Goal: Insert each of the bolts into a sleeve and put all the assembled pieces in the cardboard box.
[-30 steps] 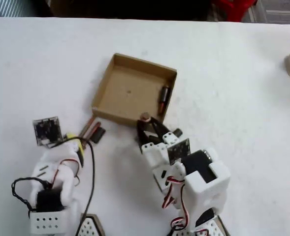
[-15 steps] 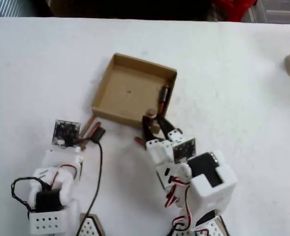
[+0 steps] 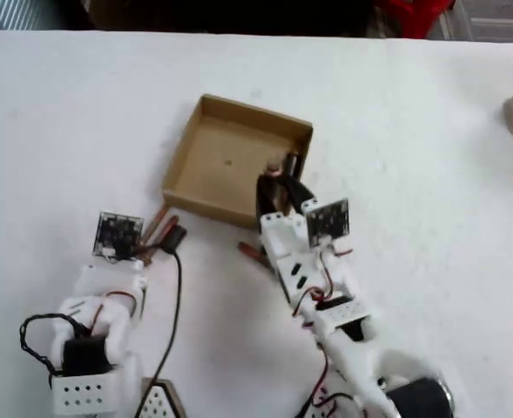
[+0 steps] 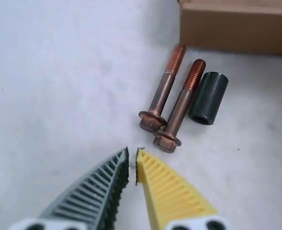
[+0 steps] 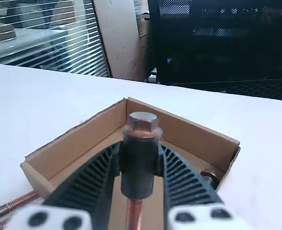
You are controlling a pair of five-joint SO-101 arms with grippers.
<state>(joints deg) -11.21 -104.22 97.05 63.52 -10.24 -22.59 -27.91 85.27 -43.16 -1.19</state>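
My right pincer (image 5: 140, 148) pinches a bolt (image 5: 141, 123) seated in its dark sleeve (image 5: 139, 168), head up, above the near wall of the cardboard box (image 5: 69, 146). Just off one finger, inside the box against a side wall, lies another assembled piece (image 5: 208, 177). My left pincer (image 4: 132, 162) is pressed together on nothing (tips almost meeting). Just ahead of it lie a loose bolt (image 4: 160, 98) and a second bolt (image 4: 180, 108) side by side, with a spare sleeve (image 4: 208, 98) beside them.
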